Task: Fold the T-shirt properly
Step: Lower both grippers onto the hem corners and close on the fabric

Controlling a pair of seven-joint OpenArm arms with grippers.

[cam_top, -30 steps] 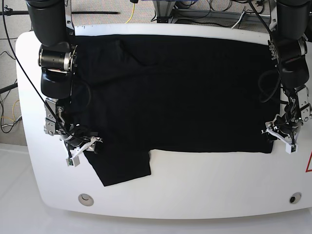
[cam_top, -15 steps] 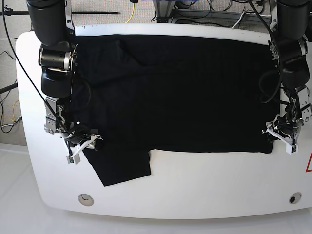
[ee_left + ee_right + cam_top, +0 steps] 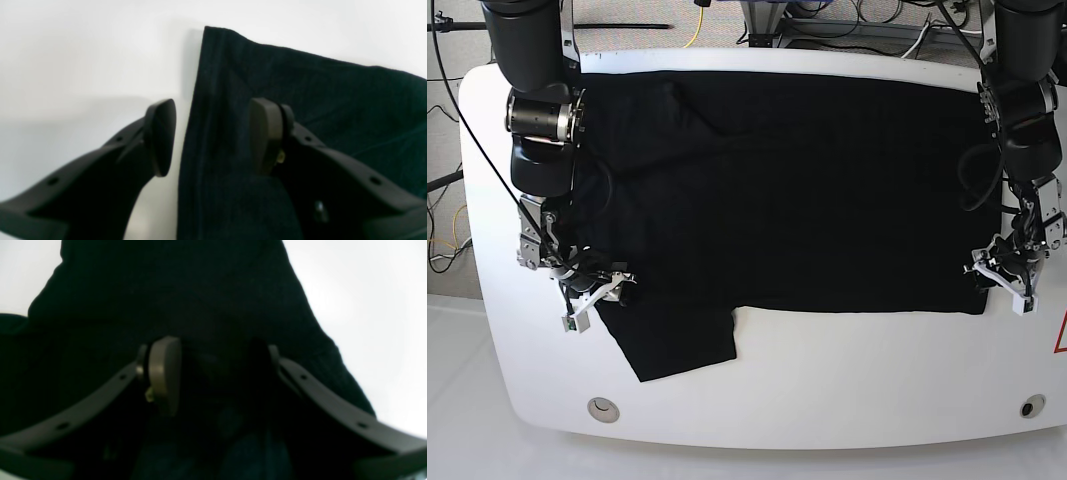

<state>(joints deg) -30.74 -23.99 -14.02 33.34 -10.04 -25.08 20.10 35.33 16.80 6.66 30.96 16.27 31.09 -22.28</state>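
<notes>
T-shirt [image 3: 777, 190] spread plain side up on the white worktop [image 3: 847, 390], each end effector at a near corner.

Left wrist: left end effector [image 3: 213, 136] gapes across the hem edge, unclosed. Right wrist: right end effector [image 3: 213, 376] open over dim cloth, apparently gripping nothing. Base: soft, limp fabric; pinch the corners. Print side hidden; far edge behind the arms.
</notes>
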